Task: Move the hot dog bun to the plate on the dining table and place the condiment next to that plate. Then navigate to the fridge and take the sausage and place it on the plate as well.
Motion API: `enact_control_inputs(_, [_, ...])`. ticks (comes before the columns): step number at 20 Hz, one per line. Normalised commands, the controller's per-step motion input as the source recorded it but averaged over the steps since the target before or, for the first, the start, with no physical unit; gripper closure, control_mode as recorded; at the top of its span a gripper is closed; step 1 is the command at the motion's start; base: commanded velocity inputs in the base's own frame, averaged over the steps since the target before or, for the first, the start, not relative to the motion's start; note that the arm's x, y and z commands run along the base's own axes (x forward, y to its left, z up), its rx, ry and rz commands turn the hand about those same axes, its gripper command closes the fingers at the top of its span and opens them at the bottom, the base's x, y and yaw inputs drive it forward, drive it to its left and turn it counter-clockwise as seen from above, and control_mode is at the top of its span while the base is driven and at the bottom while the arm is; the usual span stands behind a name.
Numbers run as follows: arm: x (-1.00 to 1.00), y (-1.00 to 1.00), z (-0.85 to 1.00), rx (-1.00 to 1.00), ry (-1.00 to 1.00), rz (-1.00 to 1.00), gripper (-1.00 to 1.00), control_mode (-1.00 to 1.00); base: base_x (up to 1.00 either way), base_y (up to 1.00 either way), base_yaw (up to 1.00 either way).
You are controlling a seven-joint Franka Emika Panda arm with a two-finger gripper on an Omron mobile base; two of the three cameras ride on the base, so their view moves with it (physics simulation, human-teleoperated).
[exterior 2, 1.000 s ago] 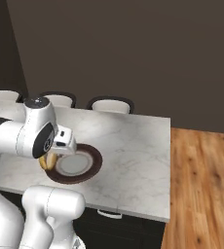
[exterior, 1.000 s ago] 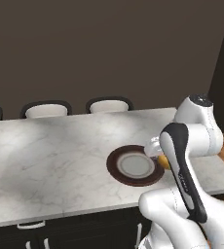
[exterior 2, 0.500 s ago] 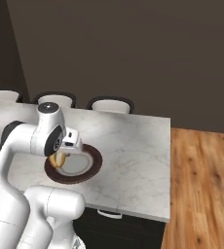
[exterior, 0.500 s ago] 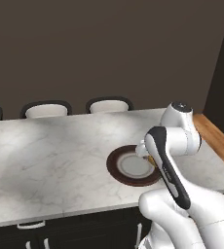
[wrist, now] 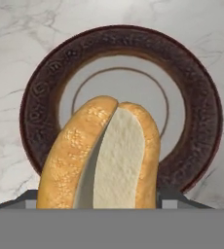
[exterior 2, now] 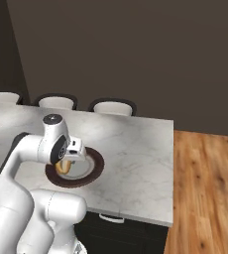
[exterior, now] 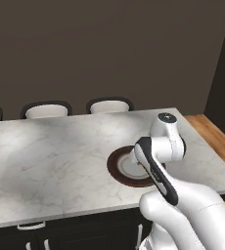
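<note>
From the left base view, my arm reaches over the table [exterior: 60, 161] so the load sits above the plate [exterior: 118, 168]. From the right base view, my hand [exterior 2: 66, 161] carries the hot dog bun [exterior 2: 63, 167] just over the plate's pale centre, ready to lower. In the hand view the bun, clamped between my fingers, is golden-crusted, split lengthwise, white inside.

A plain dark brown wall [exterior: 109, 49] is seen behind, evenly lit. Three dark-framed chairs with white cushions [exterior: 109, 105] are lined up along it. A warm wooden plank floor [exterior 2: 205, 193] is laid out to the right.
</note>
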Motion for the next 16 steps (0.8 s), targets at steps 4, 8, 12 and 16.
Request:
enact_control_inputs(4, [0.24,0.03,-0.36,0.00,0.00,0.00,1.00,-1.00,0.00,0.00,0.00])
enact_control_inputs(8, [0.20,0.00,-0.32,0.00,0.00,0.00,1.00,-1.00,0.00,0.00,0.00])
enact_control_inputs(12, [0.22,0.00,-0.29,0.00,0.00,0.00,1.00,-1.00,0.00,0.00,0.00])
enact_control_inputs(16, [0.28,0.00,-0.25,0.00,0.00,0.00,1.00,-1.00,0.00,0.00,0.00])
